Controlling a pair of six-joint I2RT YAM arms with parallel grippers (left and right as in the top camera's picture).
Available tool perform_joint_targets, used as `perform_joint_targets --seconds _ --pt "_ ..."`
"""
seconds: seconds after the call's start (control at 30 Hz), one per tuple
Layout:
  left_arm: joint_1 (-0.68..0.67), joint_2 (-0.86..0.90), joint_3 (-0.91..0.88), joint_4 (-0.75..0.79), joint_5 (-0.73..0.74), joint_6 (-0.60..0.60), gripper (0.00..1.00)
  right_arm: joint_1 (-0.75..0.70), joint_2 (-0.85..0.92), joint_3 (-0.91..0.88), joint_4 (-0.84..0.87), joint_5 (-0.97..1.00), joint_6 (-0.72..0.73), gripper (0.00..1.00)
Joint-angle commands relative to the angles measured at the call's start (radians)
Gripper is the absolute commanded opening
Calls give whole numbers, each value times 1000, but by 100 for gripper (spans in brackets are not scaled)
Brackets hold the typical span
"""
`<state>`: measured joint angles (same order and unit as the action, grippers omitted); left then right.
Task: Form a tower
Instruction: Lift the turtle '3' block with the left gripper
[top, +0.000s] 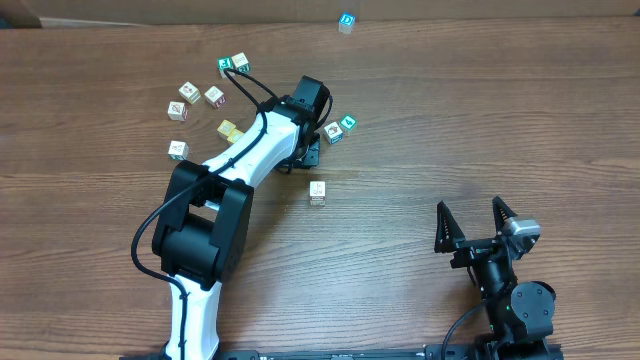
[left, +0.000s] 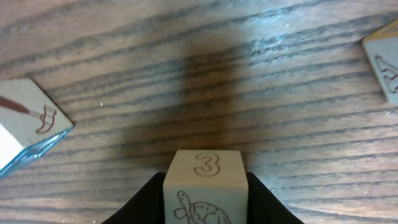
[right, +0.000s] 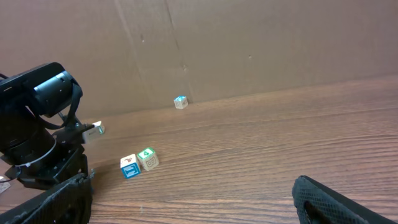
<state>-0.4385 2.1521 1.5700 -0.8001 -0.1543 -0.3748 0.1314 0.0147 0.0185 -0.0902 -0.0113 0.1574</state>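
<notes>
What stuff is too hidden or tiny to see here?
- Turtle cube: left wrist view, bottom edge cuts off the turtle.
- Corner cube: left wrist view, right edge cuts its print.
- Left claw: overhead, its own arm mostly covers it.

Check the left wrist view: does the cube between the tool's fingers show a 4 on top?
No, the cube shows a 3 on top, above a turtle drawing.

Robotics lab bench: wood-grain table (top: 430, 110), cardboard wall (right: 261, 43) along its far edge, left arm (top: 250, 160) and right arm (top: 515, 300) at its near edge.
</notes>
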Motion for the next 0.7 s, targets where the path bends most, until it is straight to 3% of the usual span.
perform_joint_targets --seconds 0.0,0.17,0.67 --pt "3 19 -5 8 -13 59 32 -3 -12 -10 6 -1 5 100" --pt "3 19 -5 24 -13 62 39 -3 -12 -10 6 -1 5 100" --pt "3 19 -18 46 -13 61 31 -3 -12 -10 6 -1 5 100"
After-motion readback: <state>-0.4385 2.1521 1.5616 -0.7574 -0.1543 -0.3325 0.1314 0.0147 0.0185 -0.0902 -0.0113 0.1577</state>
